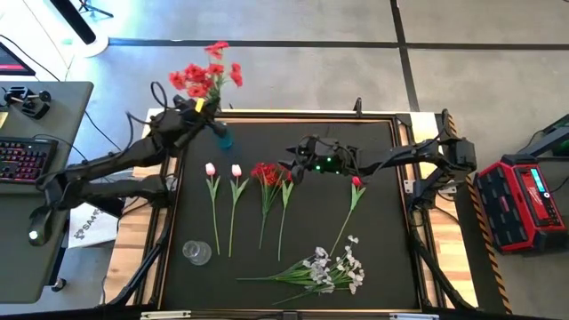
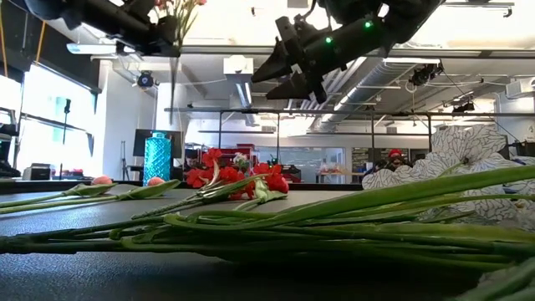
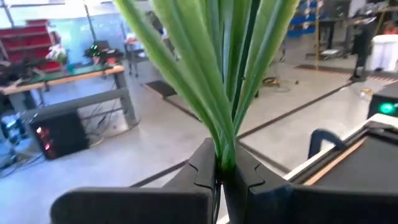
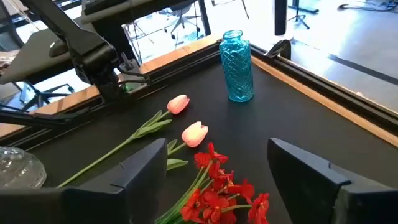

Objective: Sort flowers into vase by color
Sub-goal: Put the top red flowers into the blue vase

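My left gripper [image 1: 201,107] is raised over the table's far left corner and is shut on a bunch of red flowers [image 1: 206,76]. The blue vase [image 1: 224,138] stands on the mat just below it. My right gripper [image 1: 290,169] hangs open above a second red bunch [image 4: 219,193], which lies flat on the mat, and touches nothing. Two pink tulips [image 1: 211,169] [image 1: 236,171] lie left of that bunch and a red tulip [image 1: 356,182] lies to its right. The white blossoms [image 1: 333,267] lie near the front edge. My left gripper pinches the bunch's green stems [image 3: 225,155] between its two fingers [image 3: 202,165]. The fingers come level and lie across the stems. The bunch stands about upright and clear of the table, blooms above the fingers, with a stem end [image 2: 174,84] hanging below them.
A clear glass vase [image 1: 197,252] stands at the front left of the mat. The table's raised wooden rim [image 4: 323,102] runs behind the blue vase. A desk with a keyboard [image 1: 22,158] stands left of the table, and a red case [image 1: 524,200] to its right.
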`<action>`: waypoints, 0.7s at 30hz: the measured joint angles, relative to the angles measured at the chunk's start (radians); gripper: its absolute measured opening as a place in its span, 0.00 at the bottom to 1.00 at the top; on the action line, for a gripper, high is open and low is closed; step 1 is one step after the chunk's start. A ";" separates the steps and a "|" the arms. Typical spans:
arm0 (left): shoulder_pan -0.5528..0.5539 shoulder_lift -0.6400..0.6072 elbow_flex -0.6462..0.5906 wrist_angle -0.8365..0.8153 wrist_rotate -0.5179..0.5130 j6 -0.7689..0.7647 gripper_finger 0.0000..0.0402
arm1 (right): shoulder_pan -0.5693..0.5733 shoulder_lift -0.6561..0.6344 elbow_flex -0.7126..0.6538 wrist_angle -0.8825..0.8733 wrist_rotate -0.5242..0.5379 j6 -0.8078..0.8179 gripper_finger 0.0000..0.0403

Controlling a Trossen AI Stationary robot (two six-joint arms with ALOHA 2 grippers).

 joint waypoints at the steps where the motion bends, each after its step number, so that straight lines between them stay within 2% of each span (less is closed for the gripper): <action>1: 0.012 -0.007 0.000 -0.016 0.000 -0.007 0.00 | -0.002 0.000 0.000 0.003 0.003 -0.001 0.65; 15: 0.137 0.061 0.000 -0.094 0.065 -0.150 0.00 | -0.019 0.000 0.000 -0.011 0.004 0.000 0.64; 21: 0.137 0.031 0.000 -0.052 0.069 -0.124 0.00 | -0.019 0.001 0.000 -0.020 0.003 0.000 0.64</action>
